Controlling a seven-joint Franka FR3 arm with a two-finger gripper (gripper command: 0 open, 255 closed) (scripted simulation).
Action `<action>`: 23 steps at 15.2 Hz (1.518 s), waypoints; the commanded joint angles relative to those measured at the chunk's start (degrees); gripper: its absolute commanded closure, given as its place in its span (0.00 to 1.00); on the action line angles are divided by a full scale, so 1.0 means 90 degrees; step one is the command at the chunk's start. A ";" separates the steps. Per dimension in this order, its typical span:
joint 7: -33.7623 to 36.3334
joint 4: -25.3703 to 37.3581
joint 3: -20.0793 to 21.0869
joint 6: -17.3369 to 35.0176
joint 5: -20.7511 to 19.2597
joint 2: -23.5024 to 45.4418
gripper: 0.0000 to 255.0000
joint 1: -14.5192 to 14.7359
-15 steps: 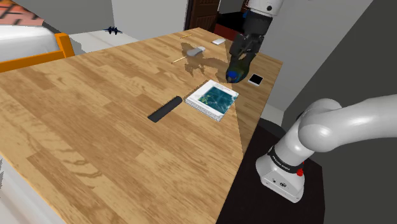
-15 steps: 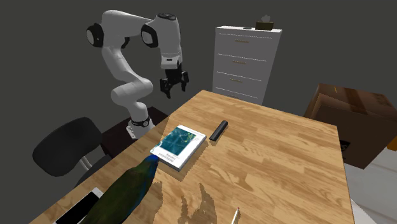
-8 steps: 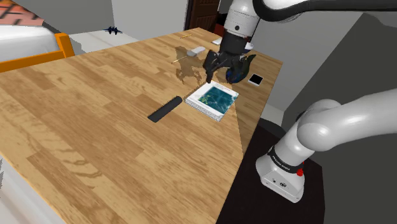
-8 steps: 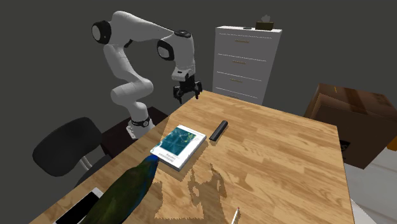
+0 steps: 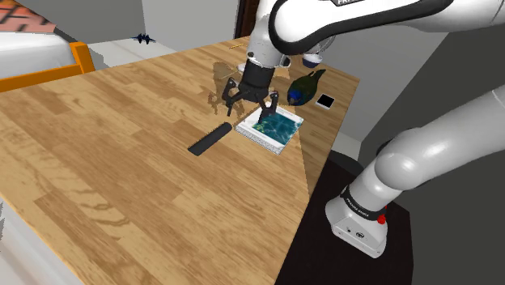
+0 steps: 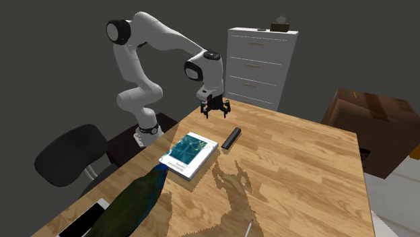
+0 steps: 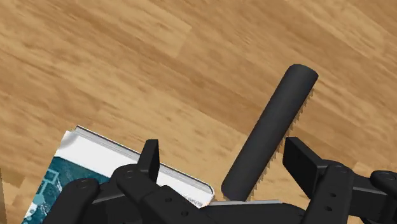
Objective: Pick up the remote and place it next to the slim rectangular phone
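Observation:
The remote [image 5: 210, 139] is a slim black bar lying flat on the wooden table [image 5: 121, 178], just beside a teal-covered book [image 5: 271, 128]. My gripper [image 5: 248, 102] hangs open above the book's far corner, a short way from the remote and touching nothing. In the second exterior view the gripper [image 6: 215, 111] hovers behind the remote [image 6: 231, 138]. From the wrist, the remote [image 7: 270, 130] lies below the open gripper [image 7: 224, 164], nearer one finger [image 7: 299, 167]. A black phone with a white rim [image 5: 325, 100] lies near the table's edge in the shoulder view's right.
A dark green bird figure [image 5: 303, 87] lies between the book and the phone. The second exterior view has a white dresser [image 6: 261, 64], a cardboard box [image 6: 370, 128] and a black chair [image 6: 67, 155] around the table. An orange-framed bed [image 5: 48, 61] stands beyond it.
The arm has swung from over the green object and the table's edge towards the remote, and has come lower. The fingers have stayed open. Nothing on the table has moved.

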 commanded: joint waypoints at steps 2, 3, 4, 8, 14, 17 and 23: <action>0.1159 0.0230 0.0364 0.0624 -0.0025 0.0751 0.00 -0.0206; 0.1537 0.0320 0.0466 0.0830 -0.0081 0.1020 0.00 -0.0273; 0.1922 0.0414 0.0556 0.1035 -0.0157 0.1295 0.00 -0.0334; 0.3512 0.0839 0.0712 0.1810 -0.0644 0.2428 0.00 -0.0444; 0.3795 0.0781 0.0704 0.2319 -0.0889 0.2896 0.00 -0.0337; 0.3880 0.0744 0.0695 0.2546 -0.1007 0.3098 0.00 -0.0284; 0.3880 0.0744 0.0694 0.2546 -0.1007 0.3098 0.00 -0.0283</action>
